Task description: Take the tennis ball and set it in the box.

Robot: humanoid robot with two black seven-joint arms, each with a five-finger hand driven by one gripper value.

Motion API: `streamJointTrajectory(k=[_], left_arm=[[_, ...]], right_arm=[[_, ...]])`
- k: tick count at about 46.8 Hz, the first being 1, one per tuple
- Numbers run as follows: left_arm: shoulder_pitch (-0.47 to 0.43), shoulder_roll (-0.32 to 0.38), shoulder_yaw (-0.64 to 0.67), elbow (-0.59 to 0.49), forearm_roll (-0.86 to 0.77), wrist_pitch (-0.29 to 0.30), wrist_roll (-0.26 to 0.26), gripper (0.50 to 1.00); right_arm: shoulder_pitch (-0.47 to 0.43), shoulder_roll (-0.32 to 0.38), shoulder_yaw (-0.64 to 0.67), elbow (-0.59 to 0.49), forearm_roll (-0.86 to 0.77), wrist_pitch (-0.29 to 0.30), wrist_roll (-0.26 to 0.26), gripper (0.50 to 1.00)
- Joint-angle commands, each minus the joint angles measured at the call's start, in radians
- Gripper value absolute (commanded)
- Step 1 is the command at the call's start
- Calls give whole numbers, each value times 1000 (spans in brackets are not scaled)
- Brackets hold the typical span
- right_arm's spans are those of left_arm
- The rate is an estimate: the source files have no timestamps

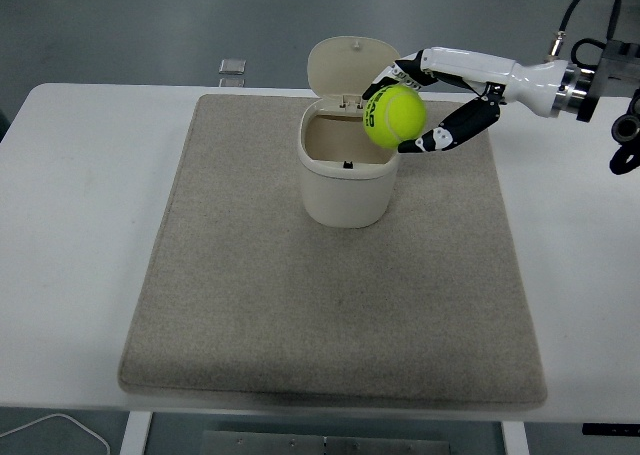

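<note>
Yellow-green tennis ball (394, 116) in right hand (430, 100)

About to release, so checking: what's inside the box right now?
The box stands open, lid up. Inside, bare cream walls; one small dark catch on the front rim. Its floor is hidden by the front wall. The tennis ball isn't in yet.

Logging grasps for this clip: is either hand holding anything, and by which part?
The right hand holds the tennis ball, fingers over its top and thumb under its right side, by the box rim. The left hand is out of view.
</note>
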Motion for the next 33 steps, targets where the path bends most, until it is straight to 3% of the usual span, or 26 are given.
streamJointTrajectory(k=[1, 10, 27, 31, 33], left_arm=[[1, 0, 0, 1, 0, 0, -1, 992], [1, 0, 0, 1, 0, 0, 0, 992], [1, 0, 0, 0, 0, 0, 0, 992], [0, 0, 0, 0, 0, 0, -1, 992], [0, 0, 0, 0, 0, 0, 0, 992]], right_arm=[[3, 36, -1, -5, 1, -6, -5, 500], [5, 89, -6, -28, -3, -18, -10, 539], [5, 109, -18, -59, -6, -24, -40, 613], [3, 109, -20, -59, -6, -26, -42, 682], [3, 109, -20, -59, -6, -24, -42, 692]])
